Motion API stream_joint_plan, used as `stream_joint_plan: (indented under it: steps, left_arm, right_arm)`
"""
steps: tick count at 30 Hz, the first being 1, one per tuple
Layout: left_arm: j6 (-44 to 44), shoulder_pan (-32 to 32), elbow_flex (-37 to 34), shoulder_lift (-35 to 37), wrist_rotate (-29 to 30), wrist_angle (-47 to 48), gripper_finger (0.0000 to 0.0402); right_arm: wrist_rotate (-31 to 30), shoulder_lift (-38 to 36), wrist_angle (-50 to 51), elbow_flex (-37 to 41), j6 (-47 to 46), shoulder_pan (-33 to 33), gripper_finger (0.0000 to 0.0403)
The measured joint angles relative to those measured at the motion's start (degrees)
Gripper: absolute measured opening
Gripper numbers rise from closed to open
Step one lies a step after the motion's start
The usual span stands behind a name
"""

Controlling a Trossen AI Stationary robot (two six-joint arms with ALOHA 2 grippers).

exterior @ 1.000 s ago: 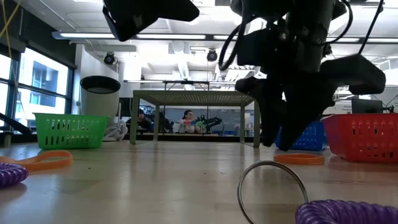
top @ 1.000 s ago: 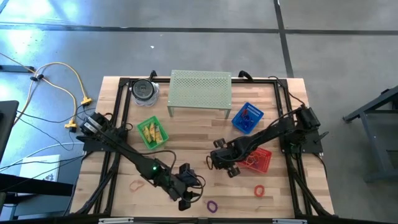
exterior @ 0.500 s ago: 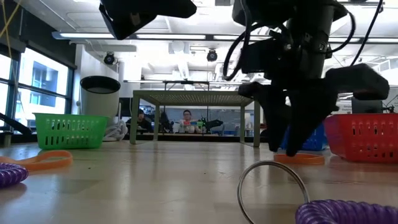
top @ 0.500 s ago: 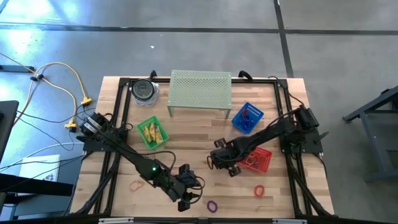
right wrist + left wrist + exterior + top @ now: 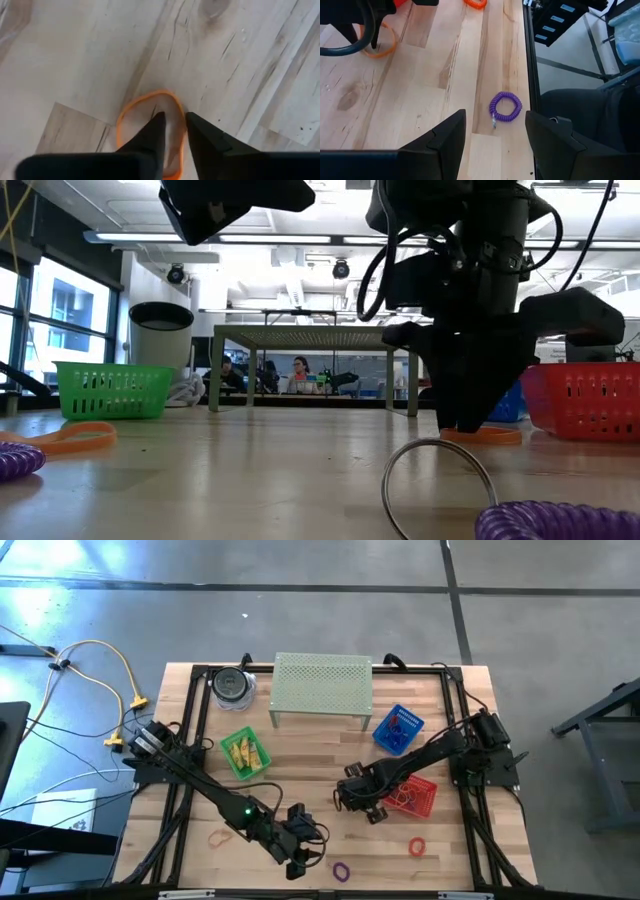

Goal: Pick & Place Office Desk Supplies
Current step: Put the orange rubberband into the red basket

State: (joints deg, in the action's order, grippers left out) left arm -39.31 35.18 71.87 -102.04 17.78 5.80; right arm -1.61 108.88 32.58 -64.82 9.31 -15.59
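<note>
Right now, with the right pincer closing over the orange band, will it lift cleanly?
Probably floppy: the orange band is a thin loop lying flat. One finger stands inside it, so it may hang or stretch. It looks light.

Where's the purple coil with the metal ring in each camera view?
High view: the purple coil lies near the table's front edge, about centre.
Low view: bottom right corner, nearest the camera.
Left wrist view: mid-picture, by the table's edge.
Right wrist view: not in it.
Shared landmark: the orange band, seen in the low and both wrist views.
</note>
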Motion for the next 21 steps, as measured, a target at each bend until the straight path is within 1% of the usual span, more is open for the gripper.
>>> stream_joint_plan:
  steps: [4,5,13,18,21]
  left_arm:
    - [0.0,0.0,0.0,0.0,0.0,0.0,0.0200]
    - [0.0,0.0,0.0,0.0,0.0,0.0,0.0200]
    - [-0.2,0.0,0.0,0.0,0.0,0.0,0.0200]
    - [-0.2,0.0,0.0,0.0,0.0,0.0,0.0200]
    - [-0.2,0.0,0.0,0.0,0.0,0.0,0.0200]
  right_arm:
    - [0.0,0.0,0.0,0.0,0.2,0.6,0.0018]
    - [0.0,0.1,0.0,0.1,0.1,0.7,0.0011]
    - [-1.4,0.1,-0.5,0.1,-0.1,0.4,0.0003]
    - [-5.8,-0.7,-0.9,0.3,-0.4,-2.1,0.0003]
    - [-9.4,-0.6,0.2,-1.3,-0.5,-3.6,0.0003]
